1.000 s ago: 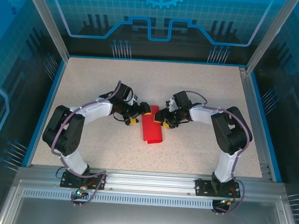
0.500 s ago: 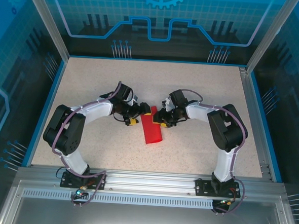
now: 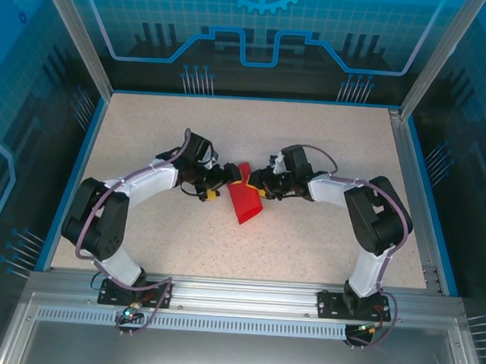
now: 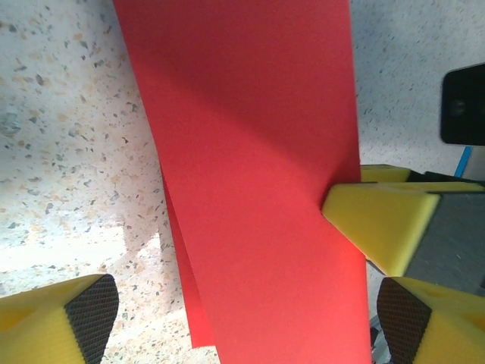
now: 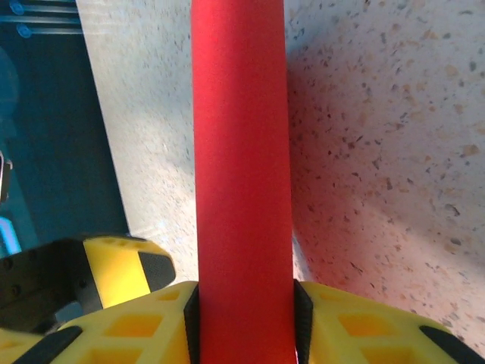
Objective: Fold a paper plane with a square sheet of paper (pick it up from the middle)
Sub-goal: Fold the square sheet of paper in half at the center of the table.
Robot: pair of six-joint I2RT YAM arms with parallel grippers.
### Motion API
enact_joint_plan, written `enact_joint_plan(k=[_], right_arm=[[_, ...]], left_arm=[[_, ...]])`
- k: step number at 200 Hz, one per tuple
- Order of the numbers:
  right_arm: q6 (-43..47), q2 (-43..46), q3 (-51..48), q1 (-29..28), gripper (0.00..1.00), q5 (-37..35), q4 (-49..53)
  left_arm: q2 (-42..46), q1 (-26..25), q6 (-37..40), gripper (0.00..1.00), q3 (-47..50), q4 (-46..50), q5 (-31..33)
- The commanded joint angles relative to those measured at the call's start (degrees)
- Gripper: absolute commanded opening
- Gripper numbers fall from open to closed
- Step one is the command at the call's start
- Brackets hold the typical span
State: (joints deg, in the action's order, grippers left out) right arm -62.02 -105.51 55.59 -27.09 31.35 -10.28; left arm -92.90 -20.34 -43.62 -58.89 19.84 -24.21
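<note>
The square sheet of paper [image 3: 246, 202] is bright red and bent over into a narrow doubled band at the middle of the table. My right gripper [image 3: 252, 183] is shut on its far end. In the right wrist view both black pads [image 5: 301, 311] press the sides of the curled sheet of paper [image 5: 241, 152], with my right gripper [image 5: 242, 322] around it. My left gripper [image 3: 220, 186] stands open on the sheet's left side. In the left wrist view the sheet of paper [image 4: 258, 152] runs between the wide-apart fingers of my left gripper [image 4: 246, 315], touching neither pad.
The speckled table [image 3: 312, 137] has a blue rim [image 3: 72, 176] and glass walls behind and at the sides. The right gripper's yellow finger [image 4: 379, 220] pokes into the left wrist view against the paper's edge. The metal rail [image 3: 244, 298] holds both arm bases.
My right gripper has closed on the sheet, which now looks narrower and more tilted. The right wrist has shifted slightly toward the far side. The left gripper has stayed open.
</note>
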Motion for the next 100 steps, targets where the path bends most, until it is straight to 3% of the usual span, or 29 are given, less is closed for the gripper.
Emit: enact_joint_plan(k=[1,44,100], right_arm=[[-9.0,1.1,-1.2,-0.6,0.37,-1.9,-10.0],[-12.1,2.6,-1.7,-1.6,0.36,-7.5,-10.9],[-15.9,3.7,-5.6,-4.9,0.35,-20.2,-12.0]], left_arm=[[2.6,1.3,-0.9,0.93,0.3,2.0,1.3],[6.2,3.6,-0.6,0.94,1.5,2.4,0.9],[5.7,4.0,-1.5,0.94,2.4,-0.3,-3.1]])
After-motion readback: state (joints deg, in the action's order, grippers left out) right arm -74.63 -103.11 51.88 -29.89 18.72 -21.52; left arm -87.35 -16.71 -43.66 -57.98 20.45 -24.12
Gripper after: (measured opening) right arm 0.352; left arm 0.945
